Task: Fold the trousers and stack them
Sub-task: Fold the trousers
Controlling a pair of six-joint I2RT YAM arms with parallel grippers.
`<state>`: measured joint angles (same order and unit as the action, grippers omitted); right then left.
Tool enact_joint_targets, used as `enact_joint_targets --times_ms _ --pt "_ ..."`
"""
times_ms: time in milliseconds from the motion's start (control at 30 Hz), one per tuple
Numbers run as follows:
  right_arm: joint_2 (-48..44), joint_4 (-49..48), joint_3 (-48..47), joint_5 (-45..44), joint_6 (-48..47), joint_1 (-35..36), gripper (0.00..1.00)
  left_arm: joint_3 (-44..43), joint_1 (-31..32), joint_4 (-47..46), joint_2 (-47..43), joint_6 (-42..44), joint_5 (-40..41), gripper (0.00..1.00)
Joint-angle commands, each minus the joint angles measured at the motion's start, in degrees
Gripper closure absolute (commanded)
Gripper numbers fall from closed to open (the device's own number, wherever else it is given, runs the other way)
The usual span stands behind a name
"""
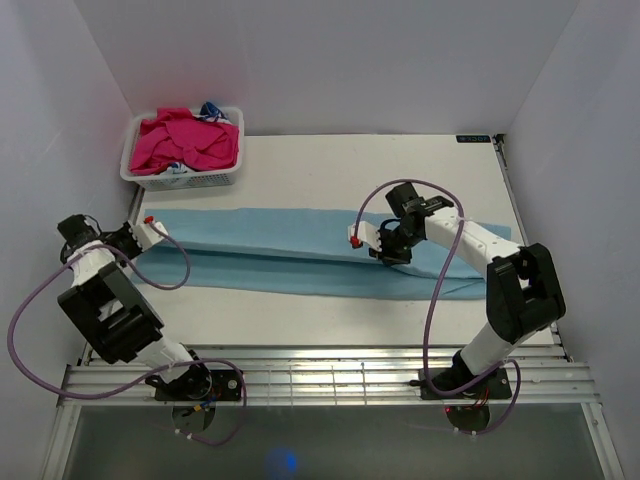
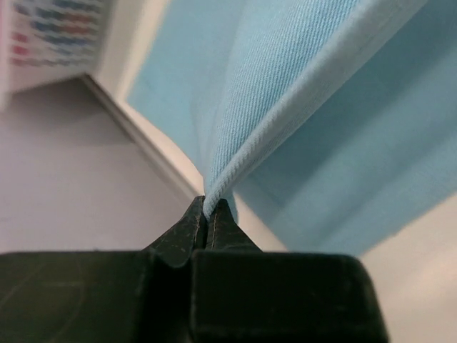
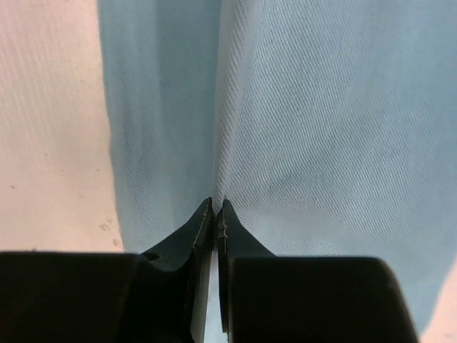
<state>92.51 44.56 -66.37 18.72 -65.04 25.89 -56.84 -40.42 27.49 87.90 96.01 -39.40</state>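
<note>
The light blue trousers [image 1: 270,250] lie stretched in a long band across the table, left to right. At their left end my left gripper [image 1: 143,243] is shut on the corded hem [image 2: 235,168], and the cloth rises from the closed jaws [image 2: 208,206]. Further right, my right gripper [image 1: 385,255] is shut on a pinched ridge of the trousers' fabric [image 3: 321,128]. Its jaws [image 3: 218,206] meet on that fold, with cloth spreading to both sides. The far right end of the trousers lies partly under the right arm.
A white basket [image 1: 228,176] holding magenta garments [image 1: 185,140] stands at the table's back left corner, just behind the trousers' left end. Walls enclose the table on three sides. A metal rail [image 1: 320,375] runs along the near edge by the arm bases.
</note>
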Motion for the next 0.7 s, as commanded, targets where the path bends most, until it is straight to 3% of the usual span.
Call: enact_joint_targets --times_ms 0,233,467,500,533,567,600,633,667 --pt "0.56 4.93 5.70 -3.16 0.00 2.22 0.92 4.01 -3.25 -7.45 4.36 4.97 7.40 1.00" --pt "5.48 1.59 8.37 -3.95 3.16 6.80 0.92 4.11 -5.72 -7.19 12.47 4.80 12.59 1.00" --pt "2.77 3.86 7.49 -4.75 2.98 6.89 0.92 -0.02 -6.86 -0.61 10.03 4.81 7.76 1.00" --pt "1.63 4.92 6.52 -4.66 3.51 6.89 0.81 -2.64 -6.95 1.67 9.14 5.15 4.80 0.91" --pt "0.66 6.23 5.38 -4.22 3.77 6.89 0.71 -4.58 -7.73 8.22 8.26 5.76 2.25 0.63" --pt "-0.39 7.29 4.33 -3.96 4.38 6.89 0.56 -6.86 -8.35 12.03 7.21 6.21 -1.00 0.47" --pt "-1.97 8.17 3.01 -3.61 4.91 6.72 0.36 -9.23 -8.88 15.46 5.46 6.65 -4.51 0.23" --pt "-5.81 8.35 2.65 -3.26 5.44 6.28 0.31 -14.04 -8.97 23.24 4.75 8.13 -9.33 0.03" --pt "-7.76 8.53 2.39 -2.99 6.05 5.93 0.28 -16.35 -8.88 28.19 3.96 10.23 -11.47 0.02"
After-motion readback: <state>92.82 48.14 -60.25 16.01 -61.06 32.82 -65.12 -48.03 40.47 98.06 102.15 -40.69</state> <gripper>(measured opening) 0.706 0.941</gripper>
